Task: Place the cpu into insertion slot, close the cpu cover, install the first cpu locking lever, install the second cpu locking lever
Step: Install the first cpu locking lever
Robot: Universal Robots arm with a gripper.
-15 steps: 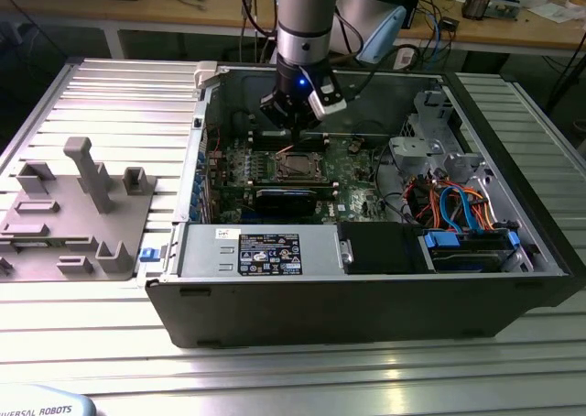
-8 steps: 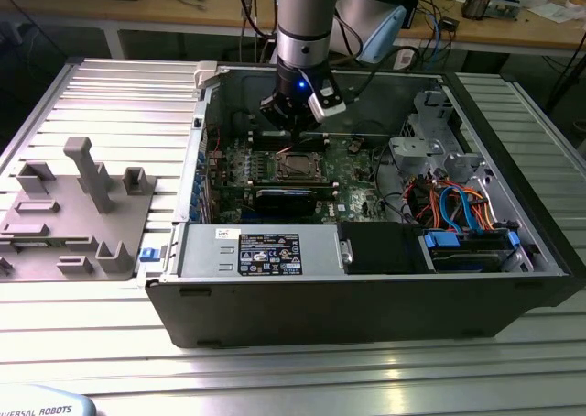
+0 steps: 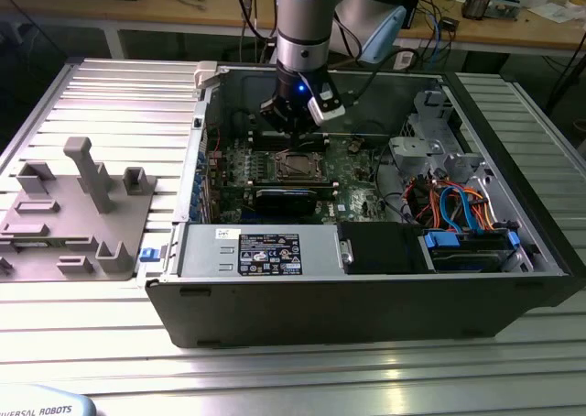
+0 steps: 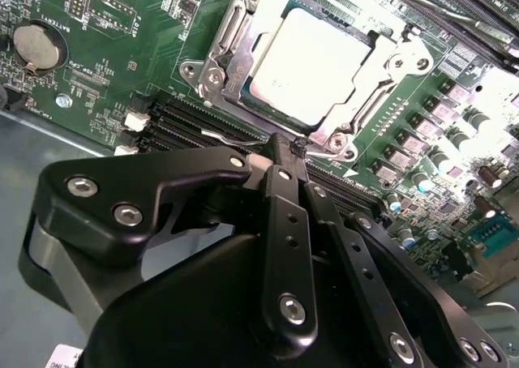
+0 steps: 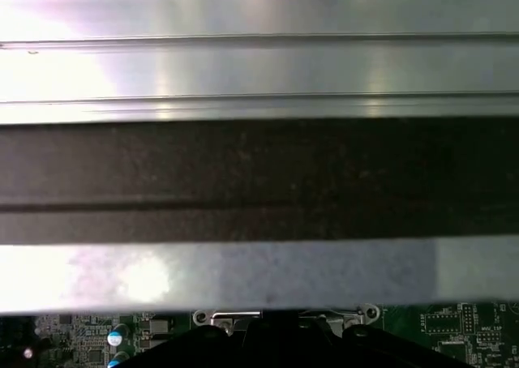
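Note:
The cpu [image 4: 312, 60], a dull silver square, lies in the insertion slot [image 4: 350, 147] on the green board; in the exterior view it sits mid-case [image 3: 293, 166]. The cpu cover [image 4: 235, 48], a silvery frame, lies flat around the chip. My gripper [image 4: 290, 147] is shut, its black fingertips together at the socket's edge. A thin wire locking lever [image 4: 231, 135] runs along that edge up to the fingertips; I cannot tell whether it is pinched. From outside, the gripper [image 3: 291, 130] hangs just behind the socket.
Memory slots [image 4: 182, 118] run beside the socket, and a coin battery [image 4: 36, 45] sits farther off. A long black card [image 3: 293, 196] and the power supply box [image 3: 265, 251] lie in front. Drive cage and cables [image 3: 458, 205] are at the exterior view's right, a grey fixture [image 3: 73, 214] at its left.

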